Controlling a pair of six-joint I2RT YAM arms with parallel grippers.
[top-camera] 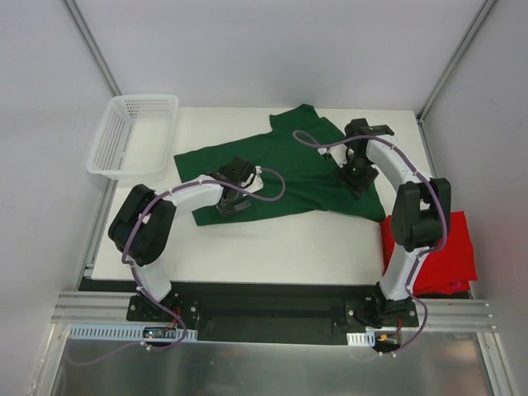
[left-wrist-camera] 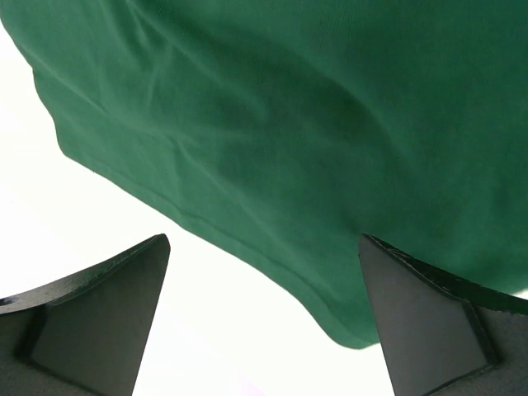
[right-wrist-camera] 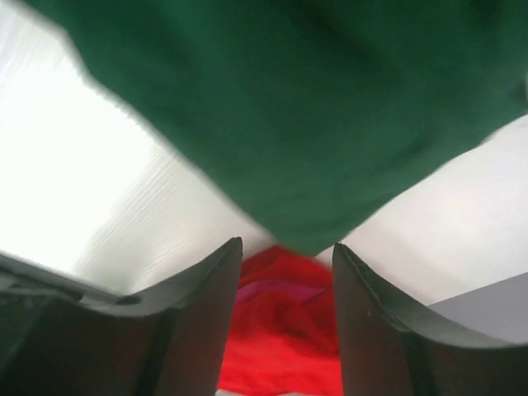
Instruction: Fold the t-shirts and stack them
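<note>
Top external: green t-shirt lies spread and rumpled across the middle and far part of the white tabletop, one sleeve pointing toward the far edge. Not folded.
Red t-shirt: bunched at the near right corner of the tabletop, partly hidden behind the right arm. The green t-shirt's near right corner ends just beside it; I can't tell whether they touch.
Stack: none, the shirts lie side by side.
Left gripper: over the green t-shirt's near left hem, pointing down.
Left wrist: jaws wide apart, nothing between them. The green hem runs diagonally across the view with bare tabletop below it. No grip.
Right gripper: over the right part of the green t-shirt.
Right wrist: blurred. Jaws stand partway apart with a clear gap. A corner of green cloth hangs just above the gap but isn't pinched, and red cloth shows through the gap beyond.
Basket: white mesh, far left corner, hanging partly over the tabletop edge, apart from the green t-shirt.
</note>
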